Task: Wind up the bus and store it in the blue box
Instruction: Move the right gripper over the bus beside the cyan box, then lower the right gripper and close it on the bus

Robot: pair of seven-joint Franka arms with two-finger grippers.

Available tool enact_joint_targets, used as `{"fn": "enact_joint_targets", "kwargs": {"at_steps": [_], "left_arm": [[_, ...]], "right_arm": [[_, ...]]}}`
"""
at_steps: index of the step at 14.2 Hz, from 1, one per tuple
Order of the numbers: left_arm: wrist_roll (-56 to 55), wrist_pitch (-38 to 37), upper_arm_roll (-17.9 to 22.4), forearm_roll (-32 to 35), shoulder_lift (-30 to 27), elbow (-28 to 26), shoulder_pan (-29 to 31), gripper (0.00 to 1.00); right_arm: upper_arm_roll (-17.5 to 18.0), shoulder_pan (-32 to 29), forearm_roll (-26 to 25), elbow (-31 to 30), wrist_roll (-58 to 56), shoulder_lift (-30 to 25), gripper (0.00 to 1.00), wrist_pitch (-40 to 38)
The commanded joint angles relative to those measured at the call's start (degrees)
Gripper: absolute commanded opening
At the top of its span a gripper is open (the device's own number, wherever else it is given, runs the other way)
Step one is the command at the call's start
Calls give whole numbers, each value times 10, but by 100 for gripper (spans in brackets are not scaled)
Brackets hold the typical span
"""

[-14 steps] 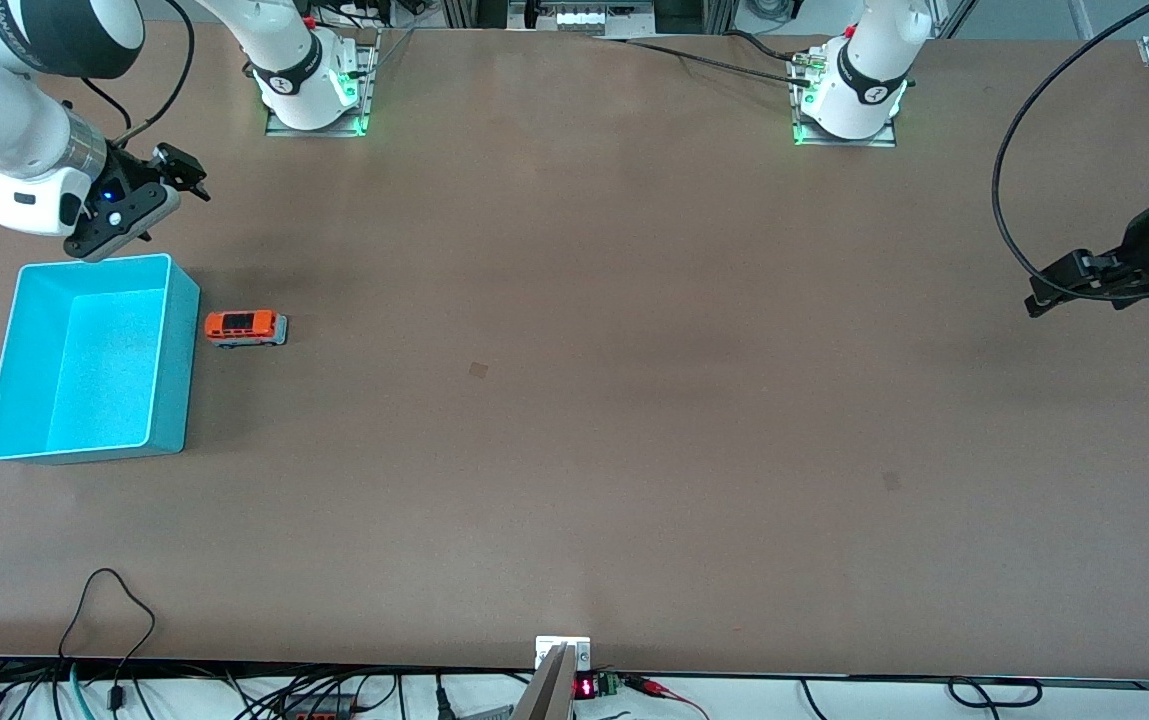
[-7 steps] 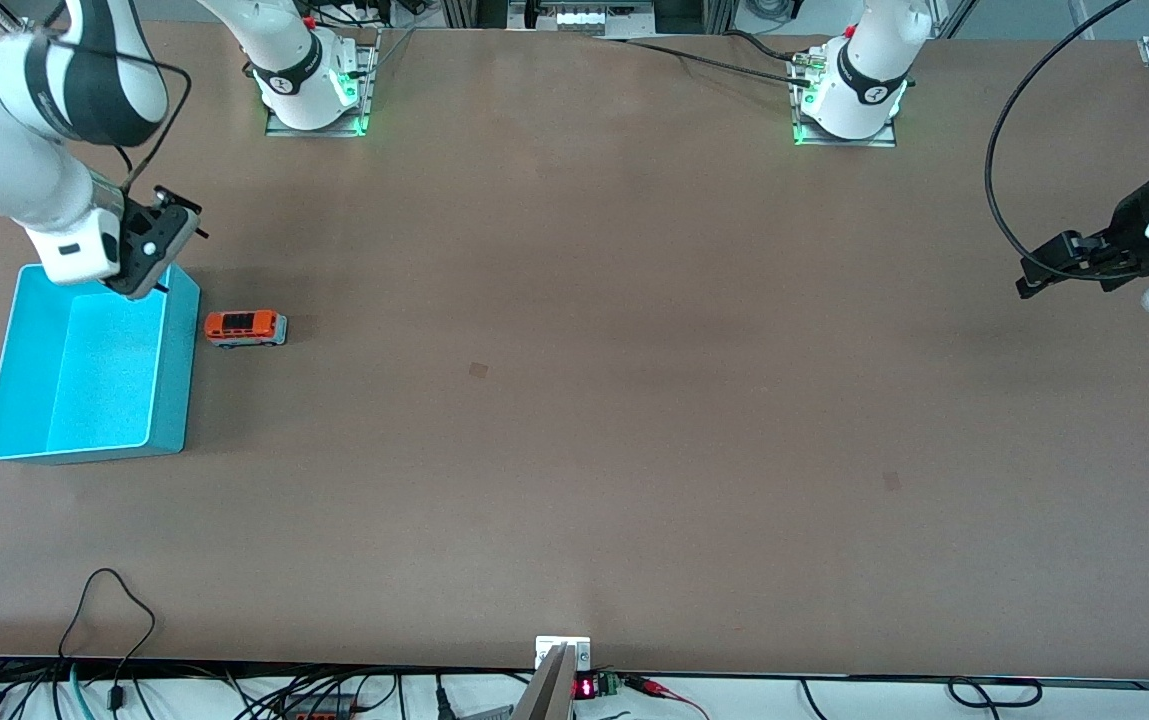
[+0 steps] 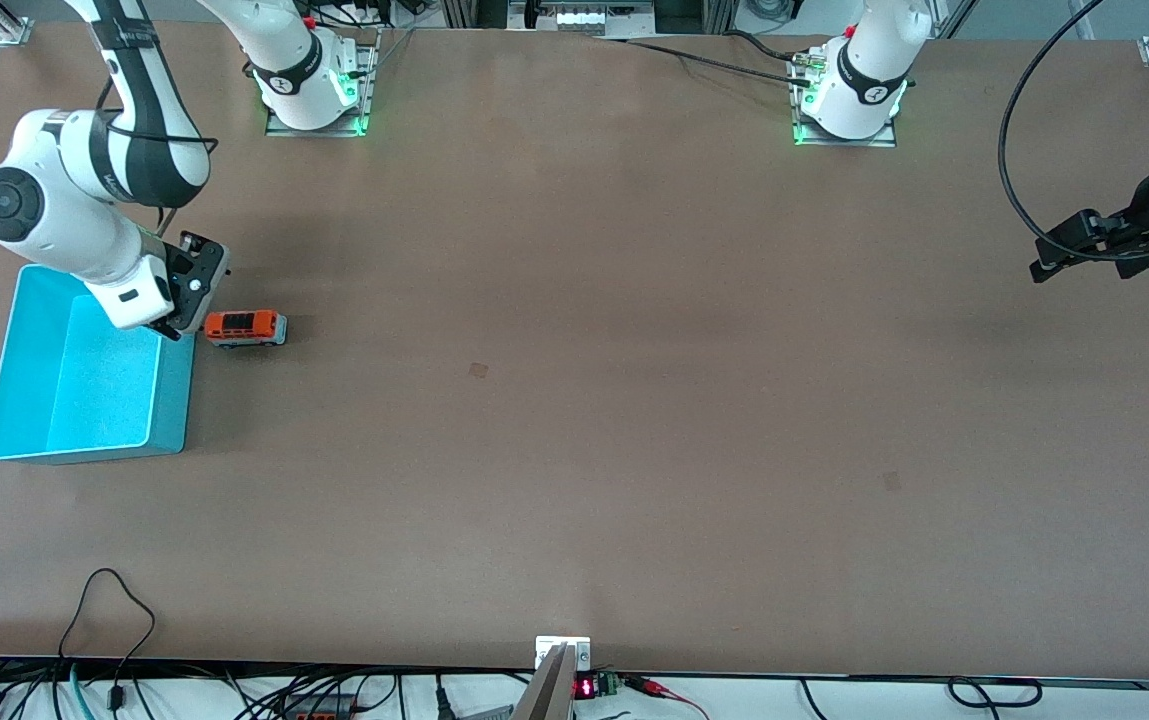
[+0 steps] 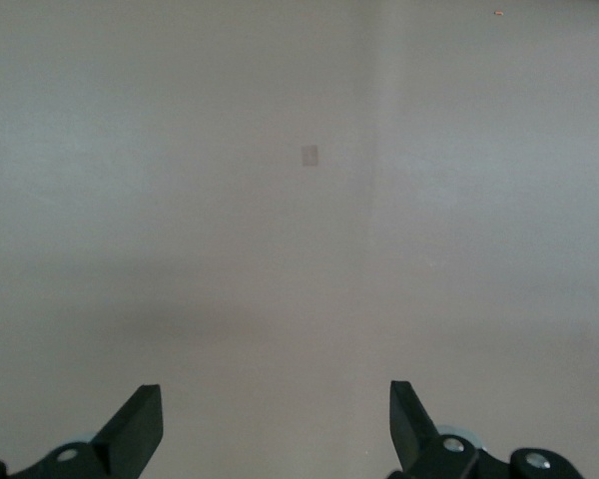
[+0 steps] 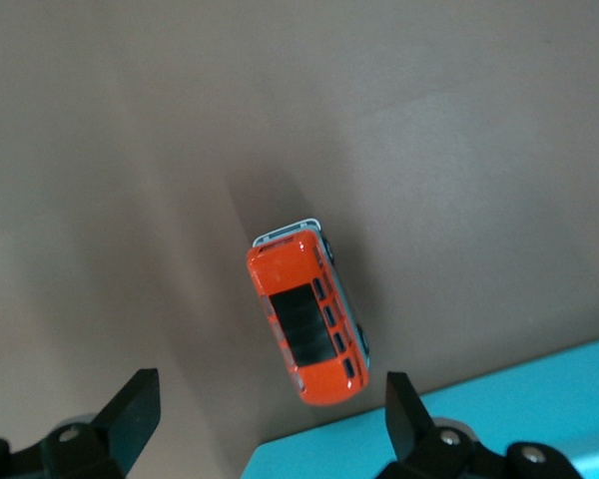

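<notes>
Front view: the bus (image 3: 245,327) sits on the tabletop (image 3: 574,400) just beside the blue box (image 3: 84,375), toward the right arm's end. The right claw (image 3: 184,310) hangs over the box wall nearest the bus. The left claw (image 3: 1064,250) waits over the tabletop, well apart from the box.

Left wrist view: its claw (image 4: 275,424) is spread — bare tabletop under it.

Right wrist view: the claw (image 5: 270,414) is spread, holding nothing — bus and box rim under it.
</notes>
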Motion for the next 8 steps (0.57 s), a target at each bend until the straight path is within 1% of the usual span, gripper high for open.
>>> {"fn": "enact_joint_targets", "kwargs": {"at_steps": [1,3,8], "left_arm": [[12,-39,3,-4,0,9,-1,100],[13,-36,3,-11,1,10,-1,100],[14,-20,3,-12,3,9,-1,100]], "right_arm": [[3,-4,-6,-20,-66,13,100,51],[3,-5,-6,-29,-127,29,100,81],[3,-6,-6,-63,-162,34,100,123]]}}
